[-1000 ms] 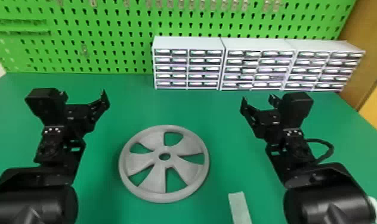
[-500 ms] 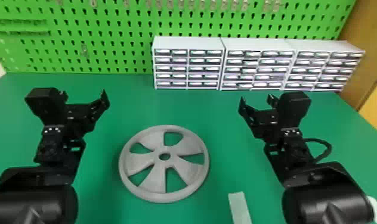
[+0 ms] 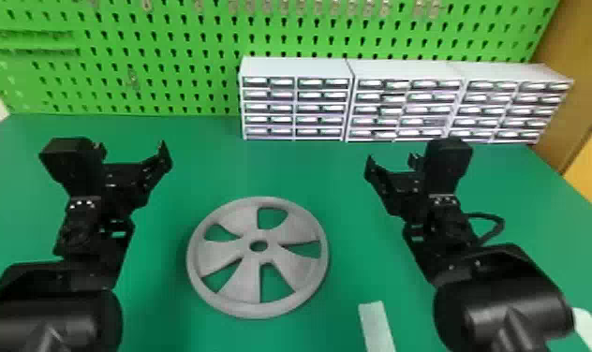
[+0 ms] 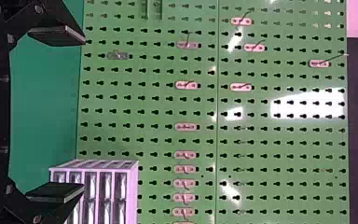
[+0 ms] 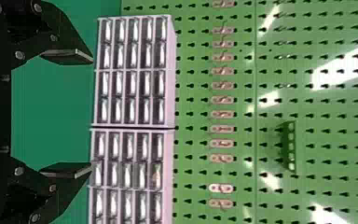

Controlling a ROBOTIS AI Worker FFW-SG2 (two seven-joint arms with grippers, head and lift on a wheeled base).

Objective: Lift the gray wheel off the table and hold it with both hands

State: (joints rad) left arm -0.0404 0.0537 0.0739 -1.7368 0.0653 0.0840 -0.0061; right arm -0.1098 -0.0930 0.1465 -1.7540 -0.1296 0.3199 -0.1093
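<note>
The greatest area is taken up by the green tabletop [image 3: 271, 168], which is bounded at the back by an upright green pegboard [image 3: 215, 28]. At the right, a brown wooden panel [image 3: 562, 70] can be seen. The black left arm [image 3: 51, 323] and right arm [image 3: 510, 304] are held over the tabletop, one on each side. Three white small-parts drawer cabinets [image 3: 407, 70] are lined up in a row against the pegboard, toward its right. The gray wheel [image 3: 243, 281] is laid flat on the tabletop between the arms, nearer the left one, and is touched by neither; five openings are set around its hub hole. The left gripper [image 3: 131, 149] and the right gripper [image 3: 392, 160] are held farther back than the wheel. In the left wrist view, the fingers of the left gripper [image 4: 84, 114] are spread wide with nothing between them, and in the right wrist view those of the right gripper [image 5: 92, 113] are parted likewise. A pale flat strip [image 3: 377, 327] is found near the wheel, on its right. A black cable [image 3: 499, 224] is looped beside the right arm. Smallest of all, metal hooks [image 4: 186, 85] are fixed to the pegboard
</note>
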